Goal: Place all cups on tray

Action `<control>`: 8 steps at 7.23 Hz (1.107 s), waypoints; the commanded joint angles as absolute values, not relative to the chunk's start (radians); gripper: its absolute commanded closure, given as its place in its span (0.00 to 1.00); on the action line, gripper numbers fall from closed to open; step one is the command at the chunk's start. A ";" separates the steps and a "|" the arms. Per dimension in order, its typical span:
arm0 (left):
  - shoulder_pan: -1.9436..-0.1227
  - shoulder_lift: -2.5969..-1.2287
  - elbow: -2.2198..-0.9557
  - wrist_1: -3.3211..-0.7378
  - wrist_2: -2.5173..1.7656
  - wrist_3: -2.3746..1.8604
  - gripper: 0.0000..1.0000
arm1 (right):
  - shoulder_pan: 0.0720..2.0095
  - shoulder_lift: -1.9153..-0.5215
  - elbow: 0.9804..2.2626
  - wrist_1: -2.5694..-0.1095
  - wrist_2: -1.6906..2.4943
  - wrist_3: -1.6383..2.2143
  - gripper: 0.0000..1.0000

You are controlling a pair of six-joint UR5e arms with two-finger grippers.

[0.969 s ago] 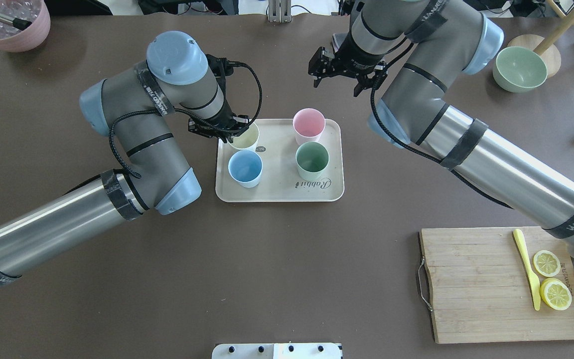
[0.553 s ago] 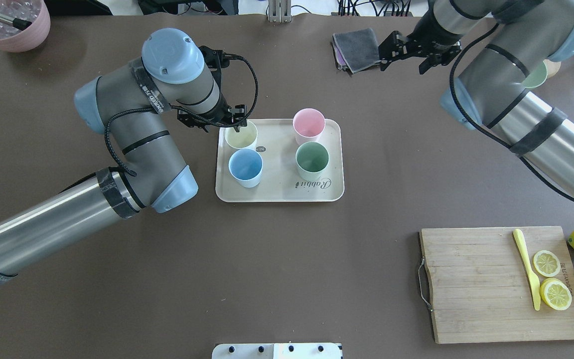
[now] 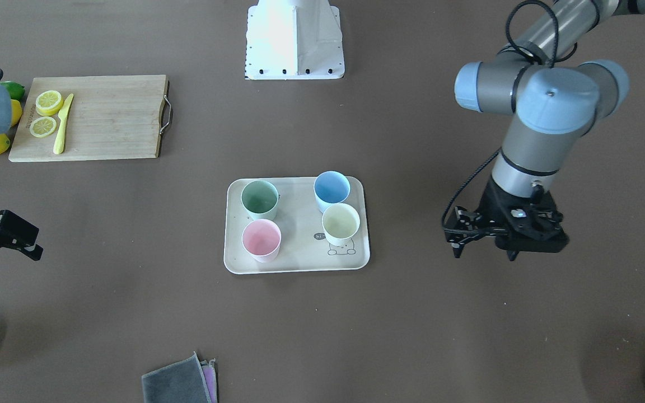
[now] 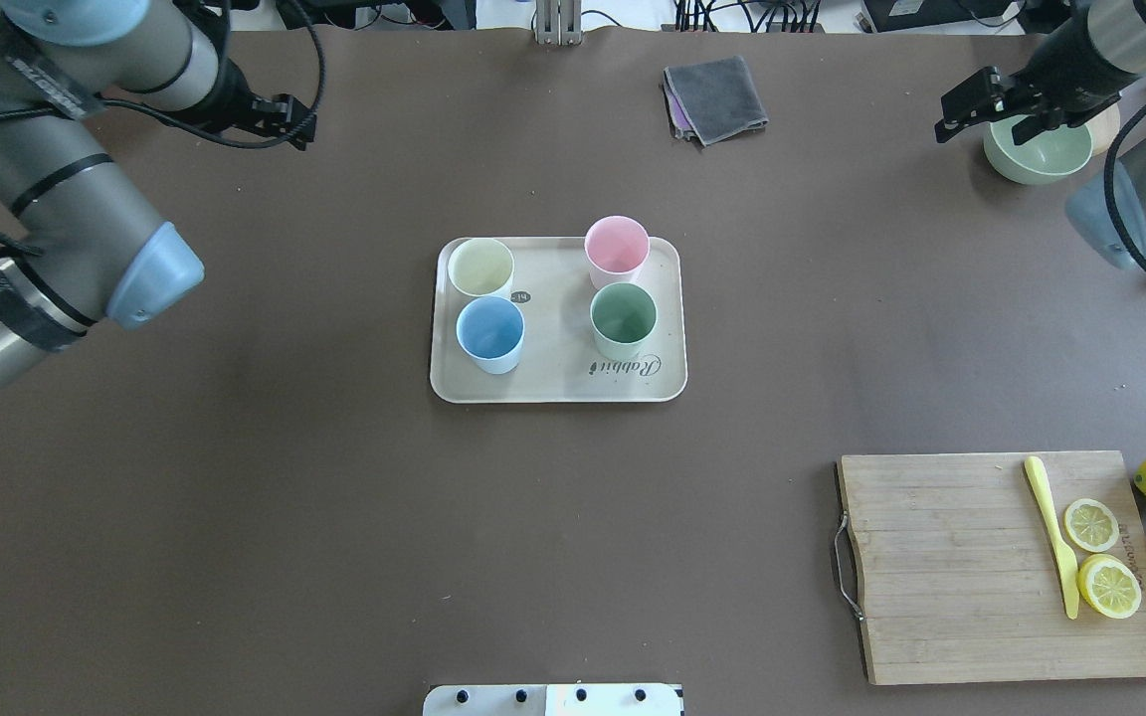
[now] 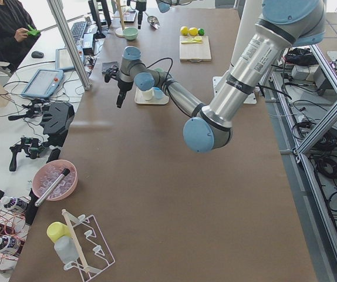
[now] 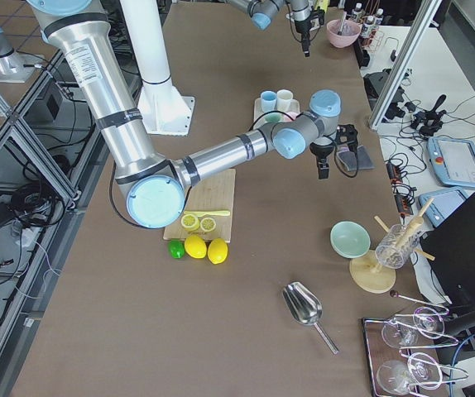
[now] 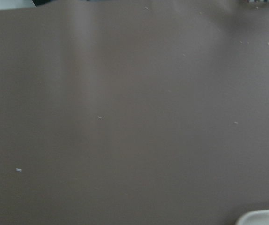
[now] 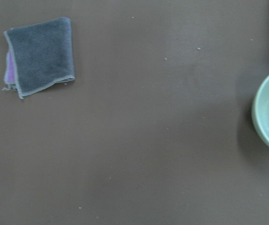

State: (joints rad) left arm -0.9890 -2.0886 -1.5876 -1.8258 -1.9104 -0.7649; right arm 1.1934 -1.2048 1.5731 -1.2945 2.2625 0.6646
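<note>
At mid-table, on the beige rimmed tray (image 4: 558, 343) lettered "Rabbit", four matte cups are standing upright: cream cup (image 4: 480, 267) beside blue cup (image 4: 489, 330), pink cup (image 4: 617, 244) beside green cup (image 4: 623, 313). Well apart, left gripper (image 3: 485, 254) and right gripper (image 4: 981, 127) are hovering, jaws spread, grasping nothing.

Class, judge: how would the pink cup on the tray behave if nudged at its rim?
The pink cup stands upright and tapers to a narrower base, so a rim nudge would probably tip it. It looks empty, so it is likely light. Its matte finish suggests it is not very slippery.
</note>
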 commanded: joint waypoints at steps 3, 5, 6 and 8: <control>-1.257 -1.785 -1.618 -1.957 -2.023 -0.529 0.02 | 1.314 -1.381 1.592 -1.345 2.195 0.476 0.00; -1.459 -1.721 -1.617 -1.863 -2.190 -0.265 0.02 | 1.420 -1.437 1.620 -1.474 2.330 0.354 0.00; -1.550 -1.691 -1.617 -1.802 -2.259 -0.179 0.02 | 1.457 -1.480 1.615 -1.501 2.338 0.207 0.00; -1.650 -1.591 -1.618 -1.772 -2.284 -0.085 0.02 | 1.540 -1.503 1.615 -1.630 2.342 -0.030 0.00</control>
